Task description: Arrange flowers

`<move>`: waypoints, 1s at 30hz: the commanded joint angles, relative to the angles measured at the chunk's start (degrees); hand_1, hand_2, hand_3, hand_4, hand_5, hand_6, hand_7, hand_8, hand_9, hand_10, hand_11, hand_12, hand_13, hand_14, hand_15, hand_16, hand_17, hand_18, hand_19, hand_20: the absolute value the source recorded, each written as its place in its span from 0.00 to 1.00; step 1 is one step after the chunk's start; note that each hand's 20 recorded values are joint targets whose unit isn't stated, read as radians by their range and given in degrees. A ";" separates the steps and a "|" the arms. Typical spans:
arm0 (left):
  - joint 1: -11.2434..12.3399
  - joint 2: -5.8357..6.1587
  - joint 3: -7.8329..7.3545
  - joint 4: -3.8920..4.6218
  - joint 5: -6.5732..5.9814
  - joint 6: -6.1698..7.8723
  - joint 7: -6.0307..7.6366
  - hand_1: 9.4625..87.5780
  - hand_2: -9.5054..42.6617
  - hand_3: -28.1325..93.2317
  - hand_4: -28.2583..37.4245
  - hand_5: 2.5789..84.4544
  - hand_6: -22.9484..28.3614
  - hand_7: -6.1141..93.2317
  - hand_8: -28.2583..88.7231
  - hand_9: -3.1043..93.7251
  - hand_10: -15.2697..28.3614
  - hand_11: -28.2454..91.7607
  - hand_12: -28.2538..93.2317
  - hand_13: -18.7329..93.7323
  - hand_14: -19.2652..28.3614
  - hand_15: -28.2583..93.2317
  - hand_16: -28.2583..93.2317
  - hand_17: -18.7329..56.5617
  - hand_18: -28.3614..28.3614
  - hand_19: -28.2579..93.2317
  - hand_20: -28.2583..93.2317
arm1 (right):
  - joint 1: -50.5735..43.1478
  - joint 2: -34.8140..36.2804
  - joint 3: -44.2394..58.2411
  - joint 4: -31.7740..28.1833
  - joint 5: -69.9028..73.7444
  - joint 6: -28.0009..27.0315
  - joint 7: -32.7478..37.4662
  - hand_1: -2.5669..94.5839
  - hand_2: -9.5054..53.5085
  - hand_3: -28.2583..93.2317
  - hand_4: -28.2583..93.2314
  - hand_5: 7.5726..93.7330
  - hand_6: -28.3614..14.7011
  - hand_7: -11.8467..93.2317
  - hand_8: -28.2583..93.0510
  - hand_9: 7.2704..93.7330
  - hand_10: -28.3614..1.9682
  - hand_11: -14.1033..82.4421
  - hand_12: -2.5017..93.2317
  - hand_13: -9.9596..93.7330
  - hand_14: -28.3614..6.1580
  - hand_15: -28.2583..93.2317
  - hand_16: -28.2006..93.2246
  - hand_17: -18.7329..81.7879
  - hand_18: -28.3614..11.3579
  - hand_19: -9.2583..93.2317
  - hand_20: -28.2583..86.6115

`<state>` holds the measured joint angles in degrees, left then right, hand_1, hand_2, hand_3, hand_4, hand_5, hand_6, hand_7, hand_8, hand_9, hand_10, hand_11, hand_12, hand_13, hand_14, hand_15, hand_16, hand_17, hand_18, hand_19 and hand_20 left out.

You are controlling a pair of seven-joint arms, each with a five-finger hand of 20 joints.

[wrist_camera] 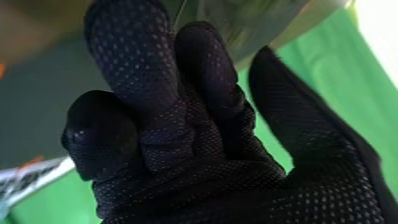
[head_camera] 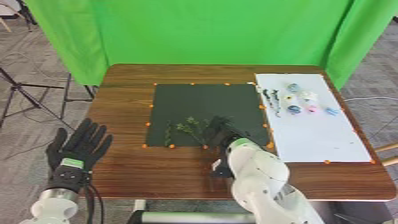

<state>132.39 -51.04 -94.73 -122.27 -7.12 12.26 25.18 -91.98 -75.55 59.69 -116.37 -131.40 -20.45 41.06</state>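
Green sprigs [head_camera: 190,126] are laid on the near part of the dark mat [head_camera: 204,97], beside the right hand [head_camera: 218,129]; that hand is slightly open, but whether anything is gripped by it cannot be told. Small flowers [head_camera: 293,109] – blue, pink and pale yellow among them – are set out on the far part of the white sheet [head_camera: 329,142], right of the mat; slender leafy stems [head_camera: 275,100] are placed along their left side. The left hand [head_camera: 78,142] is held at the table's left edge – its fingers straight and spread, nothing gripped. The mat and sheet are carried by the brown table [head_camera: 124,100]; both are edged with orange markers [head_camera: 149,106]; beyond the table, a green curtain [head_camera: 204,32] is hung.
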 commanded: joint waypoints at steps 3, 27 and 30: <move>0.89 0.13 -0.78 -0.87 1.70 -0.97 1.74 0.23 0.49 0.85 0.03 0.49 0.60 0.24 0.16 0.42 0.68 0.45 0.33 0.43 0.74 0.61 0.16 0.18 0.76 0.58 0.33 | 2.56 10.14 6.52 3.57 -11.99 24.42 0.41 0.29 0.30 0.85 0.10 0.64 0.46 0.45 0.15 0.75 0.25 0.29 0.19 0.87 0.49 0.65 0.46 0.73 0.24 1.00 0.54; 0.59 -0.21 0.72 -1.07 1.51 -0.27 2.43 0.23 0.49 0.85 0.02 0.49 0.60 0.24 0.16 0.43 0.68 0.46 0.33 0.43 0.74 0.62 0.16 0.18 0.76 0.58 0.33 | 21.94 11.50 1.13 24.90 -9.92 10.94 4.35 0.43 0.00 0.81 0.00 0.56 0.41 0.23 0.17 0.64 0.22 0.26 0.16 0.84 0.52 0.66 0.43 0.71 0.21 1.00 0.55; 0.95 -0.13 0.54 -1.01 1.40 -0.19 2.47 0.23 0.49 0.85 0.02 0.49 0.60 0.25 0.16 0.43 0.68 0.46 0.33 0.43 0.74 0.62 0.16 0.18 0.76 0.58 0.33 | 21.85 11.68 0.96 26.17 -10.99 10.89 5.25 0.44 0.00 0.81 0.00 0.56 0.41 0.23 0.17 0.63 0.21 0.26 0.16 0.84 0.52 0.66 0.43 0.71 0.22 1.00 0.55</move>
<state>132.38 -50.53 -94.04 -122.82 -5.87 12.12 28.06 -70.65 -64.20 60.66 -92.36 -140.28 -8.91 44.33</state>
